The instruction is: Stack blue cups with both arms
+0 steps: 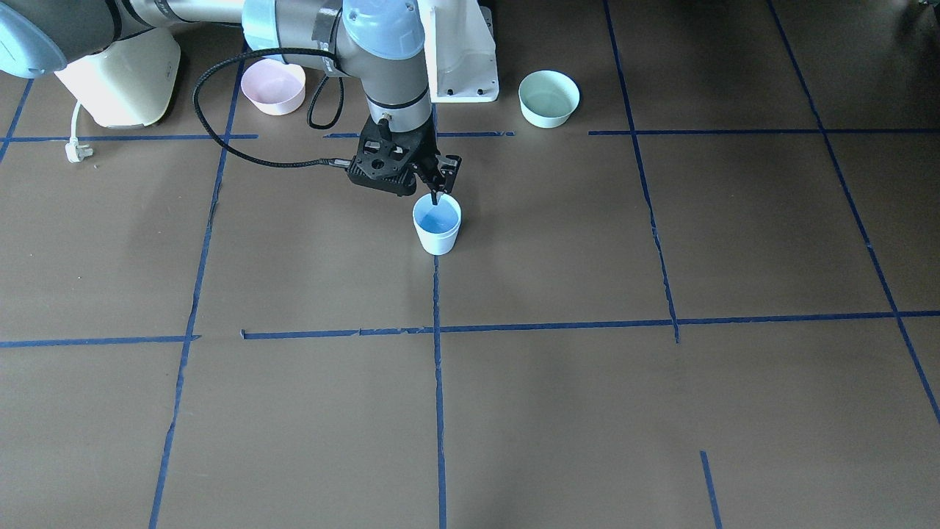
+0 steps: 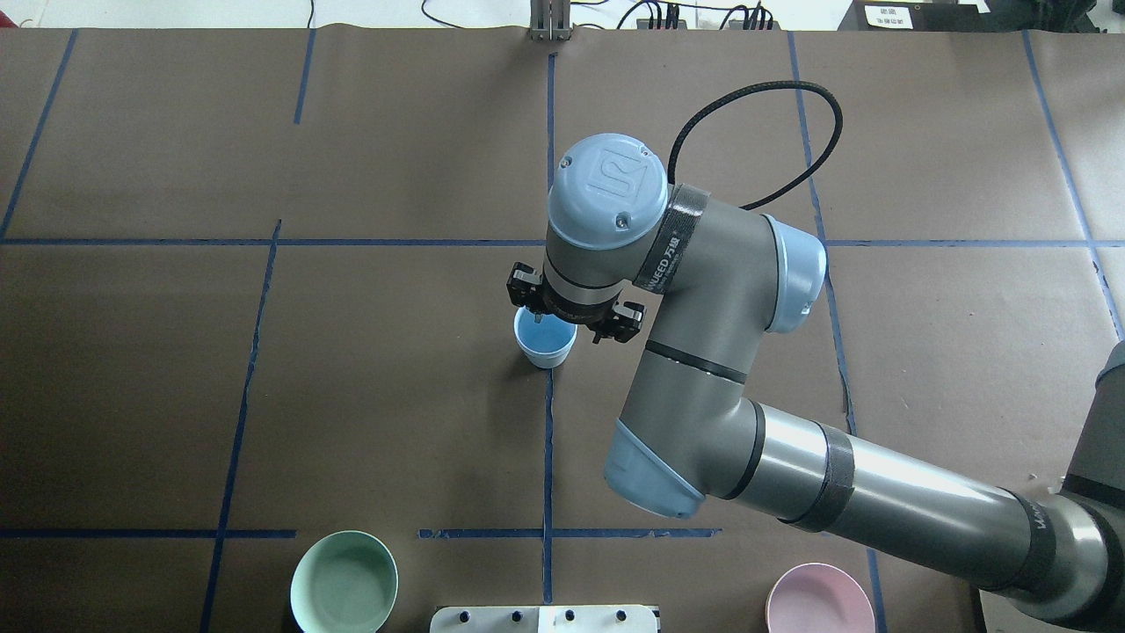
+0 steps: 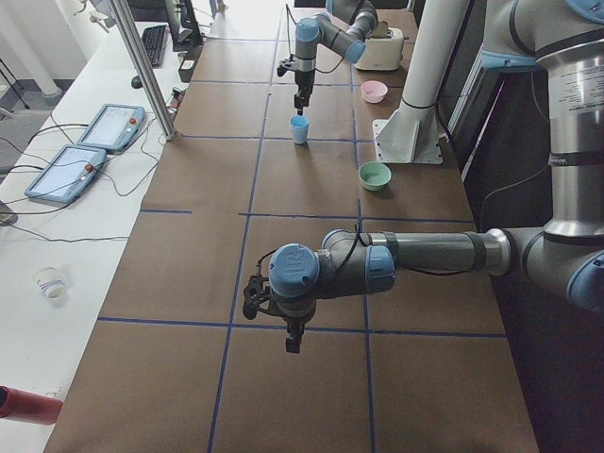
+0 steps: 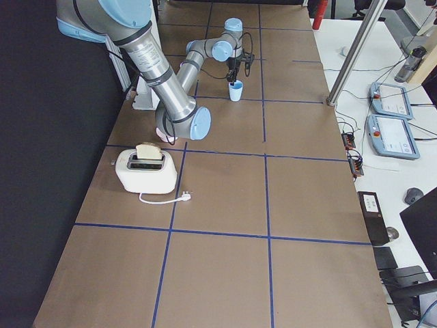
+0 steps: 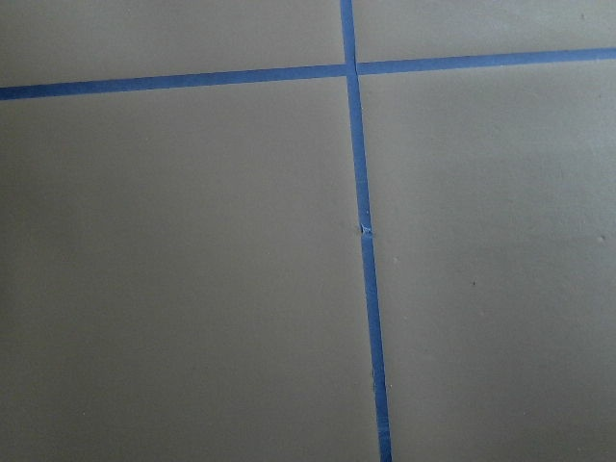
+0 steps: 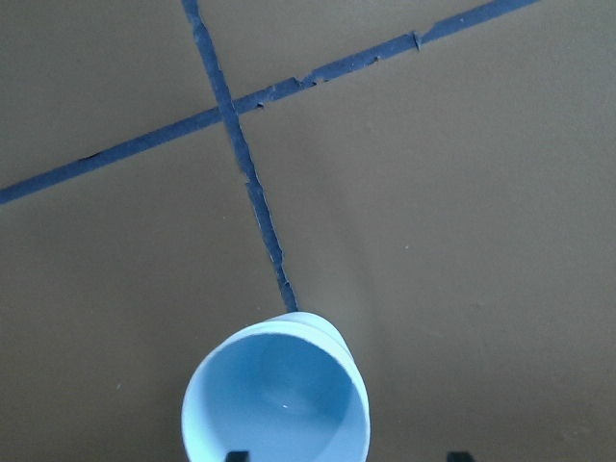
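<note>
The right arm (image 2: pixel 879 497) has grey tubular links and light blue joint caps (image 2: pixel 606 189), one bearing a logo and small screws. A black braided cable (image 2: pixel 773 83) loops off the wrist; black bands (image 2: pixel 677 246) carry white lettering.

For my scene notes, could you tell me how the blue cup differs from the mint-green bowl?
The blue cup is narrow and deep; the mint-green bowl is wide and shallow. The cup stands on a tape line below the right gripper; the bowl sits beside the white pedestal. Both are upright.
</note>
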Controlling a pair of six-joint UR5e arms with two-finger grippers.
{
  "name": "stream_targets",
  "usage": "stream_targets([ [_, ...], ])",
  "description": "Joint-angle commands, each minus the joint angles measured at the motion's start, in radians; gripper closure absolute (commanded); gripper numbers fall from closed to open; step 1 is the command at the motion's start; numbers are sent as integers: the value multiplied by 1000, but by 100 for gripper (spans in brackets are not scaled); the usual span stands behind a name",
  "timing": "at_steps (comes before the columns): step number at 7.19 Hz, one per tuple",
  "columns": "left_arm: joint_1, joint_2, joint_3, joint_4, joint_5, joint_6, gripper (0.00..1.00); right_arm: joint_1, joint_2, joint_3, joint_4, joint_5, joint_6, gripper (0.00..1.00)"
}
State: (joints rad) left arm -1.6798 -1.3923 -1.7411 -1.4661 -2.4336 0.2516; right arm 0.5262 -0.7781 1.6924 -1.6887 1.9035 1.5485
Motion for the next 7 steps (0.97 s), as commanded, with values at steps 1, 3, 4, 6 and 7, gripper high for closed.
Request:
stream_targets([
  [1, 2, -5, 5, 1, 7, -2, 0, 110, -65, 27, 6, 116, -156, 0],
  [3, 2, -10, 2, 1, 10, -6, 0, 332, -294, 131, 4, 301, -564, 0],
  [4, 2, -10, 2, 0, 10, 0, 0, 428, -434, 180, 4, 351, -767, 0],
  [6, 2, -11, 2, 1, 10, 2, 0, 634, -748, 278, 9, 405, -1209, 0],
  [7, 2, -11, 2, 0, 10, 3, 0, 746, -864, 283, 7, 410, -1436, 0],
])
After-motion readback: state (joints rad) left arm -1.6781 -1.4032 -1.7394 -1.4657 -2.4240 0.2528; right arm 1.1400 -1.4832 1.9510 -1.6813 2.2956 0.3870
